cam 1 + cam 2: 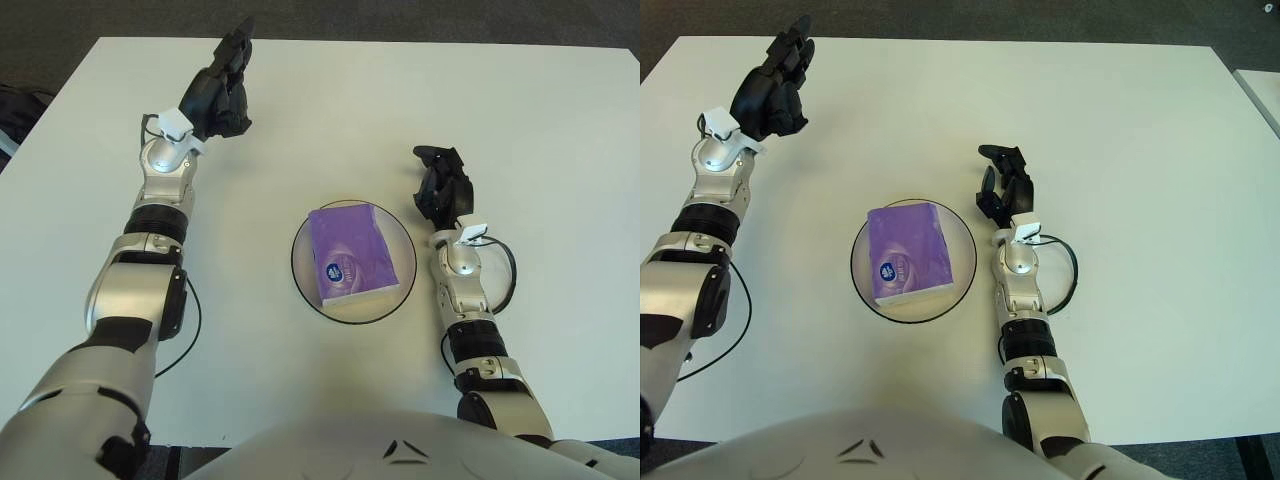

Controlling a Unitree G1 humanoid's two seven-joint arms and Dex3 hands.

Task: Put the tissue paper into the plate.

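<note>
A purple tissue pack lies inside the round glass plate near the middle of the white table. My left hand is raised at the far left, well away from the plate, fingers relaxed and holding nothing. My right hand shows just right of the plate, fingers loosely bent and empty.
The white table stretches far around the plate. Its far edge and left corner border a dark floor. A cable loop hangs by my right forearm.
</note>
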